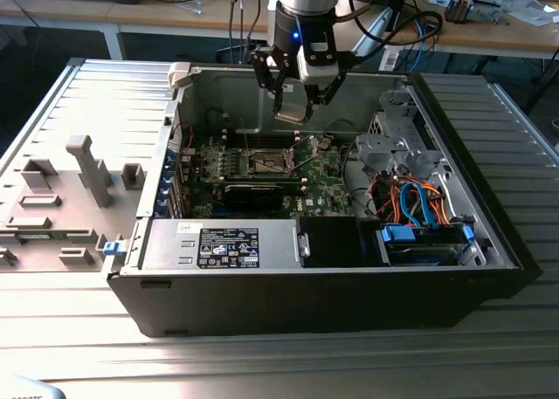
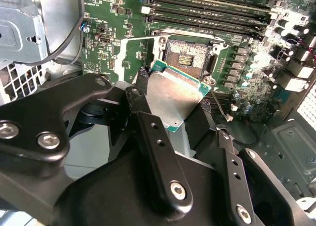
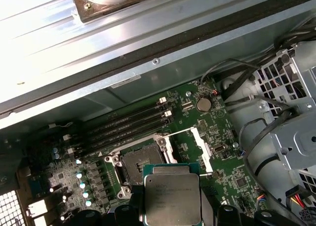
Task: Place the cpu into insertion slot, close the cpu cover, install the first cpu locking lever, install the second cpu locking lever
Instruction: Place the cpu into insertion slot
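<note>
Gripper (image 1: 297,100) clamped on the cpu (image 1: 291,111), hovering with the open insertion slot (image 1: 269,161) at its seven o'clock in the exterior view; I'd square edges, keep it level.

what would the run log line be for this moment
end effector: shut on cpu | cpu: held in air near insertion slot, not seated | insertion slot: empty | cpu cover: open

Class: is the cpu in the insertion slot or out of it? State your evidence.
Out. The claw holds the cpu above the board, and the insertion slot lies bare, its dark contact field exposed.
</note>
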